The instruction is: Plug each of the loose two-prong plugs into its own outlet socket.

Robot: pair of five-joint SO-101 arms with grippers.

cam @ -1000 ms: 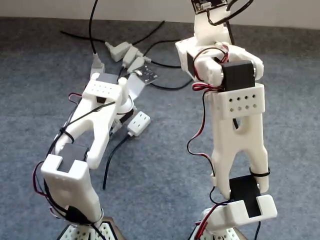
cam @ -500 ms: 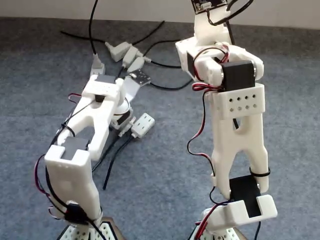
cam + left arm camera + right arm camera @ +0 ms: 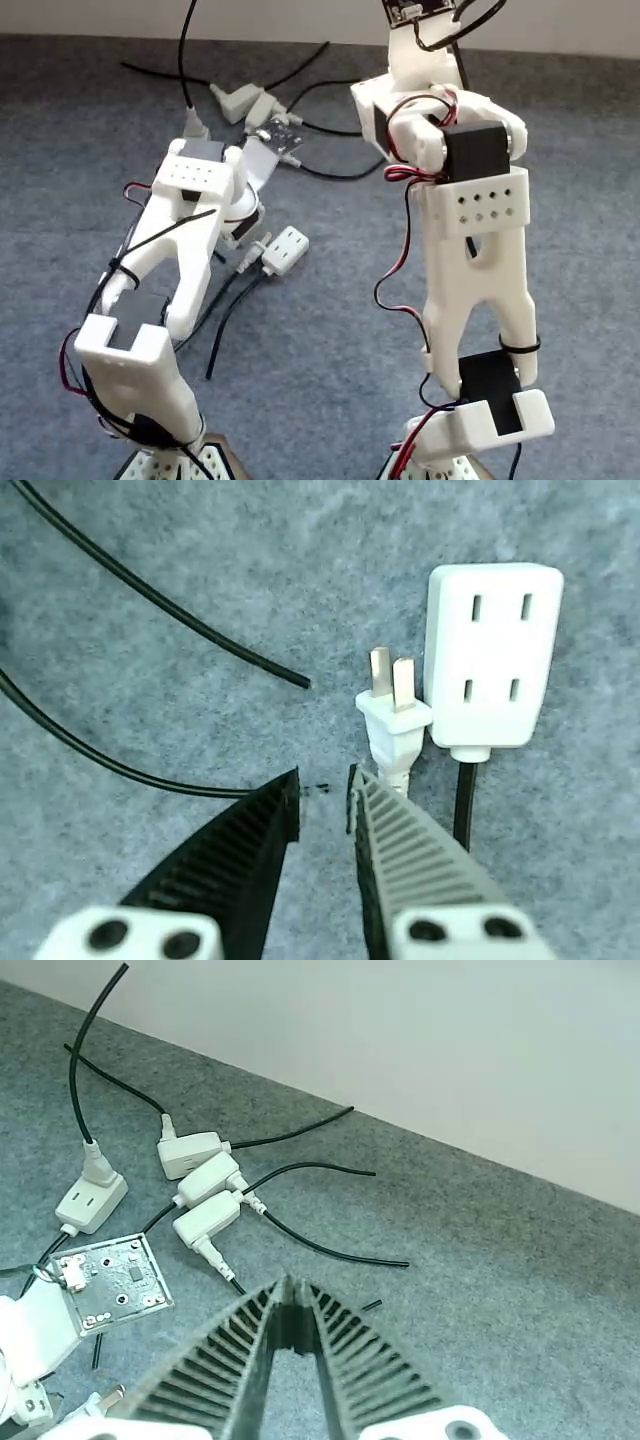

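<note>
White plastic outlet block (image 3: 283, 248), left of centre; white two-prong plug (image 3: 393, 720) just beside it; left gripper (image 3: 322, 785) narrowly parted, empty

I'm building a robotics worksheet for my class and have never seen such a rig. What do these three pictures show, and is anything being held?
Two white robot arms, the left arm and the right arm, stand on a grey carpeted surface. One picture looks down on both from a fixed camera; the other two come from a camera on each wrist, looking along that arm's gripper. The left gripper is slightly open and empty, close to a white two-prong plug lying beside a white outlet block. The right gripper is shut on nothing and faces more white plugs farther off.
</note>
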